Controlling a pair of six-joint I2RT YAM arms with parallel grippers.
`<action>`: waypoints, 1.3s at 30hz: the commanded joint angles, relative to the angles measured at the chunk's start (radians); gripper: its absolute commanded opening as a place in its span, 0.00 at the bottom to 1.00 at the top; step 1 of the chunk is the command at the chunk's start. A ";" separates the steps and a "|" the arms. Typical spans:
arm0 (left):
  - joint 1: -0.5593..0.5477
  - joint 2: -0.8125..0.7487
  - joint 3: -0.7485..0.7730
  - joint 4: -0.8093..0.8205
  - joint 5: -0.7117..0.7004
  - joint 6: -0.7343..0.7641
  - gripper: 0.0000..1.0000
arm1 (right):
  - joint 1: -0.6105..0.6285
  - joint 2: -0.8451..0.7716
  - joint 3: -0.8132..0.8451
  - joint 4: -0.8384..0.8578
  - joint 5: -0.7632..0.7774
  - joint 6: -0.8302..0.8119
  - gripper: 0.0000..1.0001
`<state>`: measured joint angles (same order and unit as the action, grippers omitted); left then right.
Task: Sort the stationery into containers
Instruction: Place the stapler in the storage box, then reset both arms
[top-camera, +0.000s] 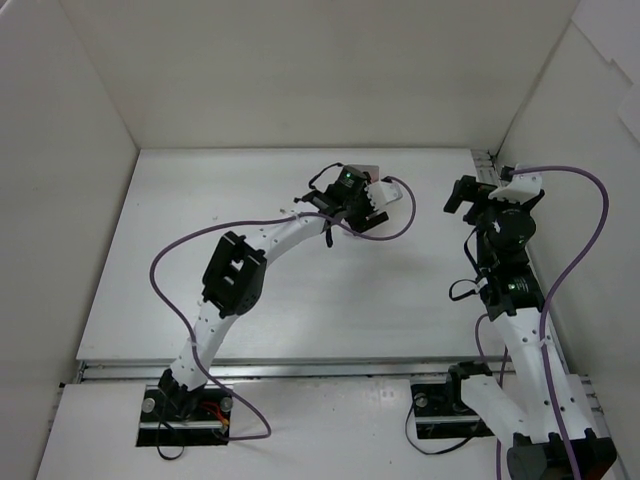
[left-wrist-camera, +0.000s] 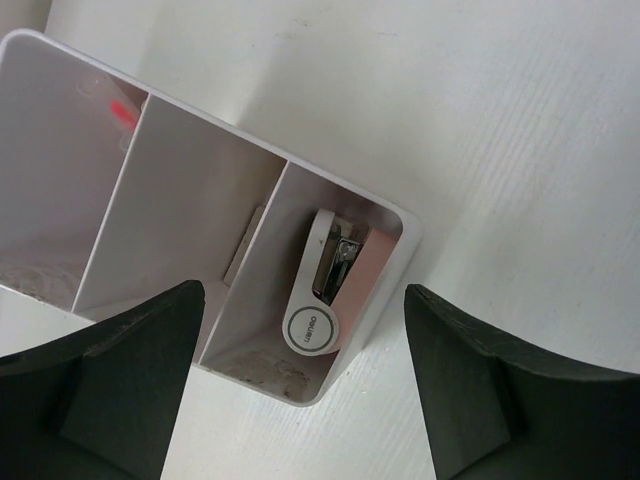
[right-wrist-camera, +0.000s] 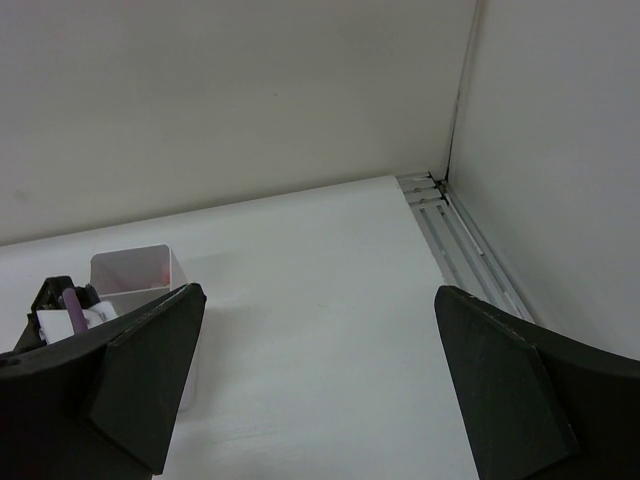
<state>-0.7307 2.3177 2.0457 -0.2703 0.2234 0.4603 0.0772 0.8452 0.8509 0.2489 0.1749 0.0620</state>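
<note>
Since the left end effector (left-wrist-camera: 303, 325) hung right above the white three-compartment plastic box (left-wrist-camera: 200, 170) with its fingers spread wide and nothing between them, it looked more like a drop-off pose than a grab. A white-and-pink stapler-like piece (left-wrist-camera: 322, 290) lay in the end compartment, a cream block (left-wrist-camera: 243, 245) leaned on the middle one's wall, and a pink stick (left-wrist-camera: 122, 110) showed in the far one. The right end effector (right-wrist-camera: 315, 385) was released too, parked over the white table (right-wrist-camera: 330, 290) off to the side, probably to stay out of the way.
</note>
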 joint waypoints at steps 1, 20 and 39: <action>-0.009 -0.133 0.024 0.063 0.016 0.002 0.77 | -0.005 -0.003 0.034 0.059 -0.014 0.002 0.98; 0.036 -0.958 -0.612 0.100 -0.259 -0.665 1.00 | -0.010 0.048 0.059 0.000 -0.081 0.122 0.98; 0.298 -1.623 -1.216 -0.242 -0.679 -1.146 1.00 | 0.006 0.017 -0.159 -0.215 0.072 0.389 0.98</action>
<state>-0.4377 0.7105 0.8120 -0.5411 -0.4244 -0.6533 0.0769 0.9100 0.6937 0.0036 0.1806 0.4191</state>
